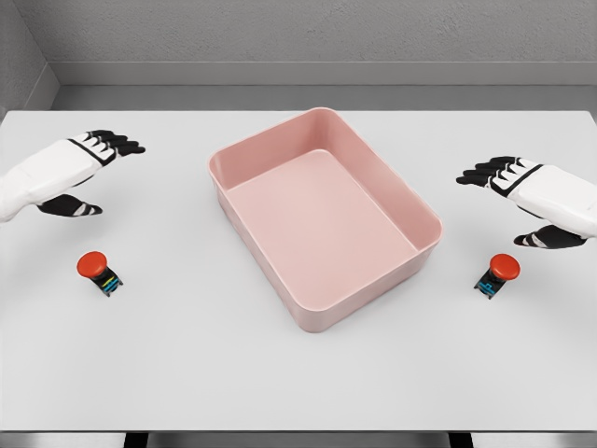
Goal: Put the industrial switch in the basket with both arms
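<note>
A pink basket [422,217] sits mid-table, turned at an angle, with nothing inside. One industrial switch [99,273] with a red button lies on the table at the left, another switch [497,274] at the right. My left hand [98,168] hovers above and behind the left switch, fingers spread, holding nothing. My right hand [511,198] hovers above and behind the right switch, fingers likewise spread and empty.
The white table [187,373] runs to a front edge near the bottom of the view. A grey wall stands behind the table's far edge.
</note>
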Robot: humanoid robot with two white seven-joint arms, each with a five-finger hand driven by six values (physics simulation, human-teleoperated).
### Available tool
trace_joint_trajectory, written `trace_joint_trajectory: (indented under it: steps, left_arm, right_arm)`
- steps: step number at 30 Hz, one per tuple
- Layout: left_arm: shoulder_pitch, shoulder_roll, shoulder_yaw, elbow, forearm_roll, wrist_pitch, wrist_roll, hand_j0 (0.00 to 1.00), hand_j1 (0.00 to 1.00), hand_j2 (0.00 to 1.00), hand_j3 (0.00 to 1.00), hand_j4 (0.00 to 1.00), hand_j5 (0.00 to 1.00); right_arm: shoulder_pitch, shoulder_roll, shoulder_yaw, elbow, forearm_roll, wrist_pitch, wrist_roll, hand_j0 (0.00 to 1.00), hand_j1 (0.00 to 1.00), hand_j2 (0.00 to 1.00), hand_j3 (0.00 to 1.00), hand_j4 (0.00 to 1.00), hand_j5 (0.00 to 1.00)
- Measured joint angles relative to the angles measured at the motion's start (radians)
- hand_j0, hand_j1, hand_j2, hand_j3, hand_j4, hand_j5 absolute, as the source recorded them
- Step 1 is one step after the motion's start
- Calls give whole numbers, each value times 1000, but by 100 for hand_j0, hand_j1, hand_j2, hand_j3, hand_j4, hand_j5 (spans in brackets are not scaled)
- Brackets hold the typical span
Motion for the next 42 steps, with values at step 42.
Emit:
trace_joint_trajectory:
  steps: [42]
  left_arm:
    - [212, 324, 3, -406, -82, 0, -61, 100, 100, 100, 100, 100, 100]
  right_arm:
    - [100, -58, -65, -16, 31, -16, 330, 100, 100, 100, 100, 100, 100]
